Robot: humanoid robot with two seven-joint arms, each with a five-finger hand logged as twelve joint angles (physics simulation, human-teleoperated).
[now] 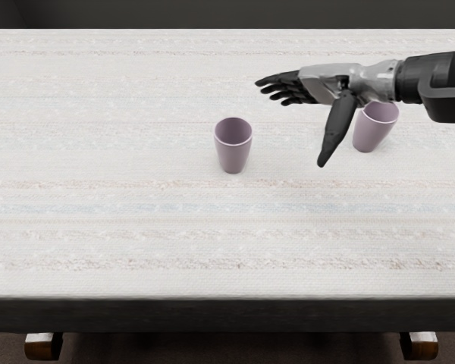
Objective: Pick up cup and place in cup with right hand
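One cup [233, 155] stands upright near the middle of the table [136, 243] in the head view, its mouth open upward with nothing seen in it. The other cup [370, 136] is well apart from it, on the side the arm comes from, upright and partly hidden by the right hand [327, 82]. That hand has its fingers extended and its thumb swung well away, grasping nothing. By the look of it, the task is at its start: neither cup is nested, and grasping, lifting, carrying, lowering and releasing all remain.
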